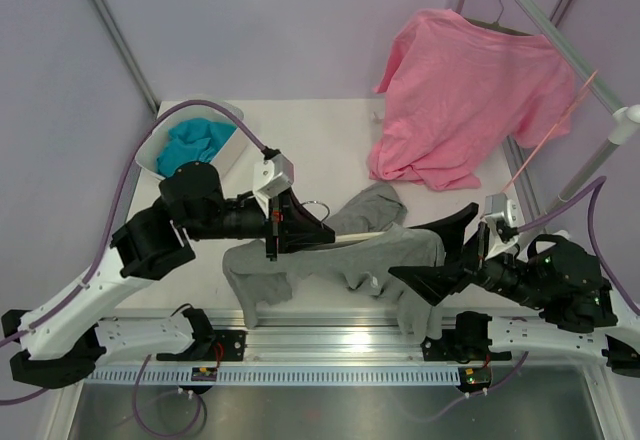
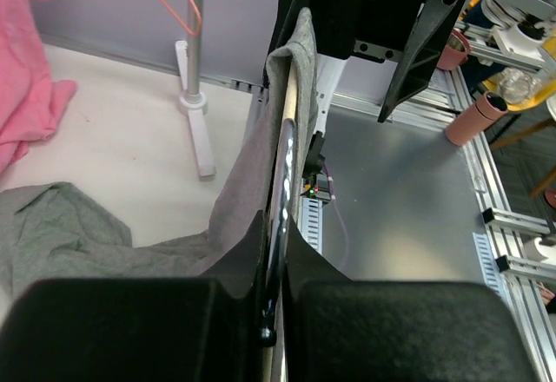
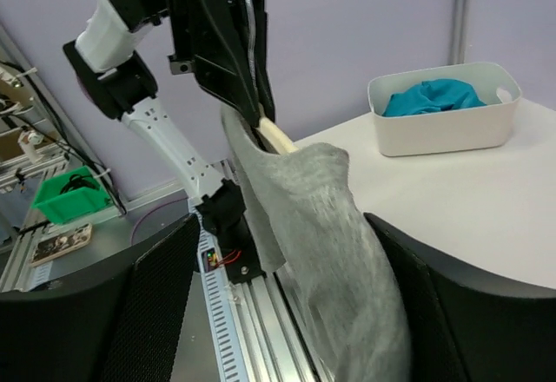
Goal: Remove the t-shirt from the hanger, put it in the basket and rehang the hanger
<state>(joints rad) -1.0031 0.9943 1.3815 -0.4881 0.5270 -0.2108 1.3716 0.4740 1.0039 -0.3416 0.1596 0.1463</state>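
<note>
the left gripper [image 1: 318, 232] is clenching the hanger [image 1: 362, 237] beside its metal hook, over the near edge of the table [image 1: 320, 150]. the t-shirt [image 1: 300, 265] is draping over the hanger between the arms. the right gripper [image 1: 405, 252] is gaping released, its fingers either side of the shirt's right end.

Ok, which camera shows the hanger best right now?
Top external: the hanger shows its cream bar and hook, running from the left gripper through the t-shirt. Left wrist sees it edge-on; right wrist shows just a cream stub and the hook.
</note>
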